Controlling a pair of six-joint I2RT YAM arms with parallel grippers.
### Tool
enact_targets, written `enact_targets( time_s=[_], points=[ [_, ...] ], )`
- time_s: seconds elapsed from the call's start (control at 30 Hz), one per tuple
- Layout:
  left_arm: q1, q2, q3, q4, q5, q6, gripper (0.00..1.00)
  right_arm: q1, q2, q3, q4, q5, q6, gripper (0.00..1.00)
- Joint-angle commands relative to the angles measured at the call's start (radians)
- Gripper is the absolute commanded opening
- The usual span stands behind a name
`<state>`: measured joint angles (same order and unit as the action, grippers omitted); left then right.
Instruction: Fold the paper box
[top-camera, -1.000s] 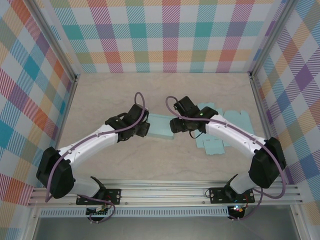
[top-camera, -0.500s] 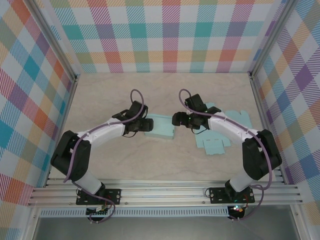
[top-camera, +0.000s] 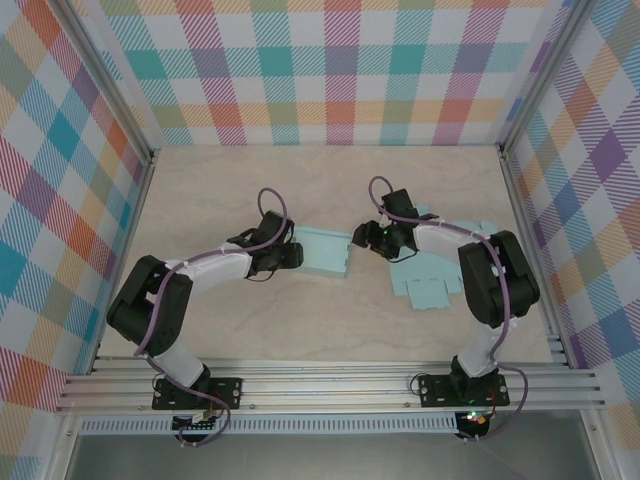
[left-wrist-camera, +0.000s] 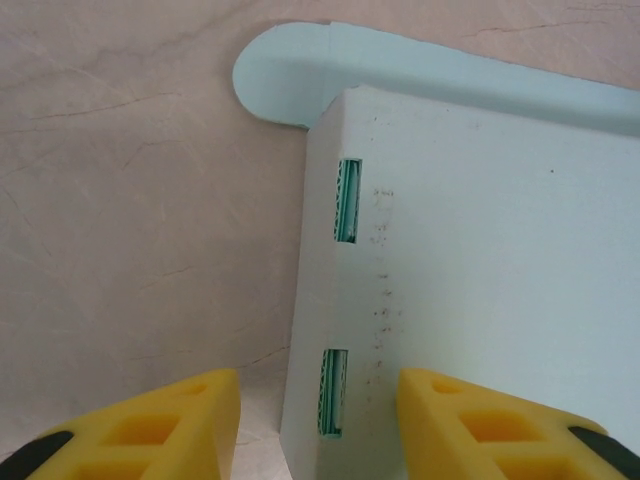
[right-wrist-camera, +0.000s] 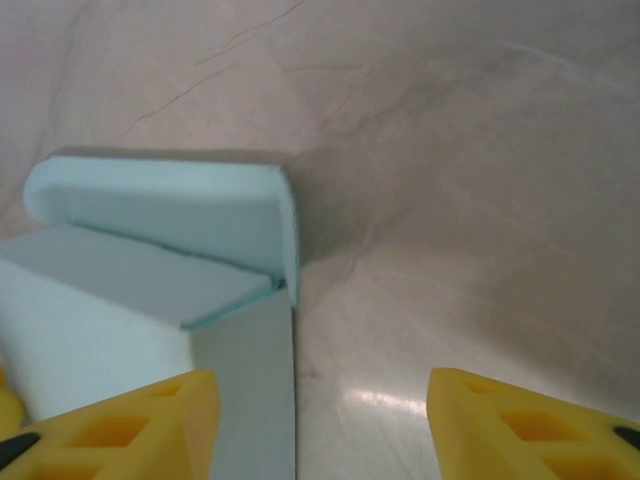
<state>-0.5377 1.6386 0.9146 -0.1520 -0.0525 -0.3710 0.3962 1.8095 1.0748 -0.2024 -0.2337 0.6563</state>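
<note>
Two grippers flank the box at mid-table; late folding step, flaps not yet tucked.

I see the left gripper (top-camera: 292, 257) released, its fingers (left-wrist-camera: 150, 425) astride the slotted edge of the box (top-camera: 322, 253) without pinching it. The right gripper (top-camera: 362, 238) is also spread and empty, facing the opposite corner, where a rounded flap (right-wrist-camera: 180, 215) stands loose. My judgement: walls up, closure unfinished. Next I need one side bracing while the other eases a flap toward the slots (left-wrist-camera: 347, 200). Box top looks shut; contents hidden. Spare flat sheets (top-camera: 432, 285) lie to the right.
</note>
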Motion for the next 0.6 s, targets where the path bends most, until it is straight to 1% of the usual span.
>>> enact_targets(
  time_s=[0.0,0.13,0.27,0.33,0.4,0.57],
  points=[
    [0.015,-0.02,-0.026,-0.009,-0.004,-0.006,0.45,-0.014,0.043,0.068,0.03,-0.03,-0.012,0.53],
    [0.015,-0.016,-0.02,-0.015,-0.005,-0.003,0.45,-0.02,0.105,0.132,0.032,-0.073,-0.024,0.5],
    [0.014,-0.01,-0.018,-0.015,-0.004,-0.005,0.44,-0.022,0.151,0.18,0.025,-0.111,-0.02,0.42],
    [0.015,-0.012,-0.021,-0.013,-0.005,-0.008,0.44,-0.022,0.163,0.186,0.026,-0.12,-0.015,0.4],
    [0.015,-0.014,-0.021,-0.013,-0.004,-0.009,0.44,-0.022,0.172,0.187,0.025,-0.127,-0.011,0.36],
    [0.015,-0.017,-0.025,-0.012,-0.003,-0.009,0.44,-0.023,0.188,0.179,0.021,-0.132,-0.003,0.35]
  ],
)
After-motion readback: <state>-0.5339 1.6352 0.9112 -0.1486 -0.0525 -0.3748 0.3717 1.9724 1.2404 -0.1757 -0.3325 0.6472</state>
